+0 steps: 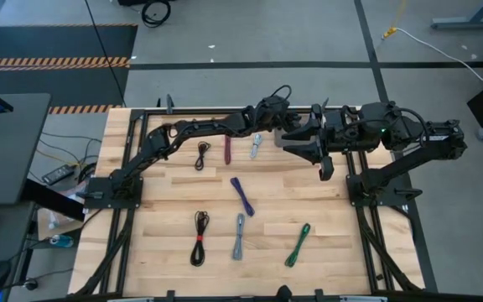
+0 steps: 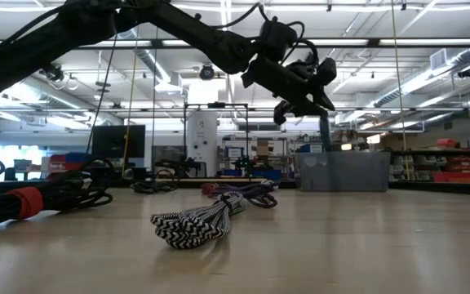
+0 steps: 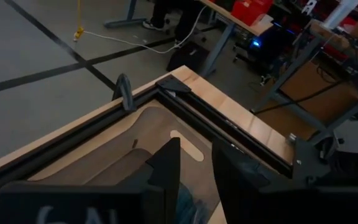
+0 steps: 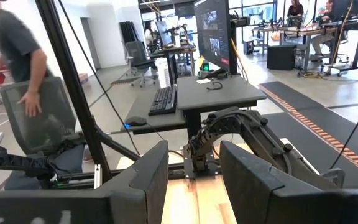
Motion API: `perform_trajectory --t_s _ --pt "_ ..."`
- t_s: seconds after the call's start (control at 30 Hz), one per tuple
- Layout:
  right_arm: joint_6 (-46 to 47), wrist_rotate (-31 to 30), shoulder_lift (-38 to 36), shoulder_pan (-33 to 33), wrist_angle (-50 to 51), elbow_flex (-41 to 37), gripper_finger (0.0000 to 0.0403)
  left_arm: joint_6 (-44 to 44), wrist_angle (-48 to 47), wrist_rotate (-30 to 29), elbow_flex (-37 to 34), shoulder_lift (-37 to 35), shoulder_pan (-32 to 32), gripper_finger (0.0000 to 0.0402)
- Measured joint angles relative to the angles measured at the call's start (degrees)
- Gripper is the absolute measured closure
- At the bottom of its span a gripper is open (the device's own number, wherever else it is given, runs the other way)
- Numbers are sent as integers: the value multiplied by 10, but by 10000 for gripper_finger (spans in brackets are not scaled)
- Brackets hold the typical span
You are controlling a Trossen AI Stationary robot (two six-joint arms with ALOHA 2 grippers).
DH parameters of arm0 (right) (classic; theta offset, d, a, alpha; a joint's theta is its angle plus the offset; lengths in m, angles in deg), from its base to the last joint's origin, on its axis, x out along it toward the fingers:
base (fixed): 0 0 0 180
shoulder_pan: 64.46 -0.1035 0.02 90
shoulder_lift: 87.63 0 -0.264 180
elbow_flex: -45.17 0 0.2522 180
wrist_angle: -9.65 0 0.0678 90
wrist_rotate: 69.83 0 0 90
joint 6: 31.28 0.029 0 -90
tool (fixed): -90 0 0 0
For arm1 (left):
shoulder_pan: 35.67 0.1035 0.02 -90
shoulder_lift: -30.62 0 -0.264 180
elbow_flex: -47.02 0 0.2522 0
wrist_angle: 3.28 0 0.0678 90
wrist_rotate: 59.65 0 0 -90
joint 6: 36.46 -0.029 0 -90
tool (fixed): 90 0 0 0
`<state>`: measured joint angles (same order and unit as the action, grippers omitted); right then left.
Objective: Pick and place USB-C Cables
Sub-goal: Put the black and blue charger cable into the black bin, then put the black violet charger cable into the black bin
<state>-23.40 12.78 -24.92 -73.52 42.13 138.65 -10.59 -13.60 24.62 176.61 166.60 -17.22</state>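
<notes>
Left hand point(image 1: 296, 117) raised at far edge, fingers narrowly parted around a blue-teal cable; right hand point(image 1: 324, 168) open.

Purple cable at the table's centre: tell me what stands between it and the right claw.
Nothing visible does. In the high view the right claw hangs open above the grey bin, and only bare table lies between it and the purple cable.

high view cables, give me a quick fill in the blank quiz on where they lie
1. The black cable carries a ____ tie.
2. The grey cable lies between the black cable and the ____ cable.
3. The purple cable lies near the table's ____.
4. The left gripper hovers above the table's ____ edge.

Missing words: red; green; middle; far
</notes>
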Motion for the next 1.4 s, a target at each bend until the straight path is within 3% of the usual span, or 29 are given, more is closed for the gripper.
perform_trajectory --t_s 0.3,0.57,0.9,1.07,1.23,1.4 --pt "-2 0 0 0 1 0 251 -1 11 11 0 0 0 309" --pt "-4 -4 -12 0 45 0 251 -8 8 138 0 -12 5 309" --pt "-5 -35 -67 0 61 0 251 -86 -148 191 0 -106 36 338" --pt "23 -36 -64 0 128 0 252 -121 -223 238 0 -177 40 366" --pt "62 -34 -56 0 190 0 261 -190 -365 232 1 -264 23 392" --pt "76 -30 -54 0 211 0 268 -224 -480 180 1 -347 -15 394"
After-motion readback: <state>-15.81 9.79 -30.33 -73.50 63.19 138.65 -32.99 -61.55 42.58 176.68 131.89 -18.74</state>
